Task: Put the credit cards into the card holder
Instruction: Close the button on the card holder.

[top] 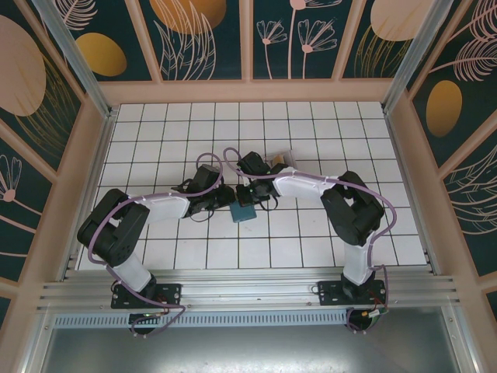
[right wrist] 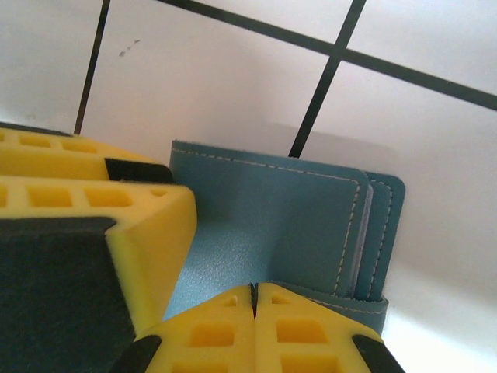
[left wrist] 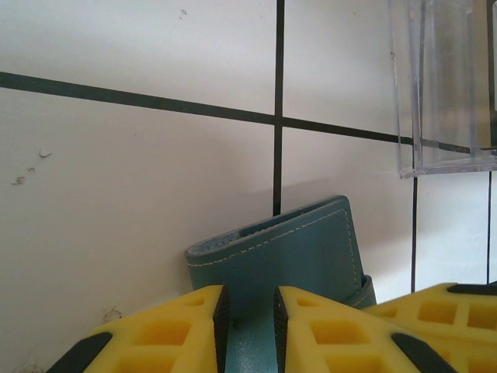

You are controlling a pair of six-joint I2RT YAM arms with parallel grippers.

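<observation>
The teal card holder (top: pixel 242 212) lies on the white tiled floor between both arms. In the left wrist view the card holder (left wrist: pixel 303 249) runs into the narrow gap of my left gripper (left wrist: pixel 250 299), whose black pads stand either side of its near part. In the right wrist view the card holder (right wrist: pixel 264 210) is folded, stitched edges to the right. My right gripper (right wrist: pixel 255 291) is shut pad to pad, its tips resting at the holder's near flap. The left gripper's yellow fingers (right wrist: pixel 93 225) straddle the holder's left side. No credit card is visible at the holder.
A clear plastic box (left wrist: pixel 443 85) stands just beyond the holder, also seen from above (top: pixel 281 159) with a small tan patch beside it. The right gripper's yellow finger (left wrist: pixel 443 311) crowds the lower right of the left wrist view. Wooden walls enclose the tiled floor (top: pixel 155 140).
</observation>
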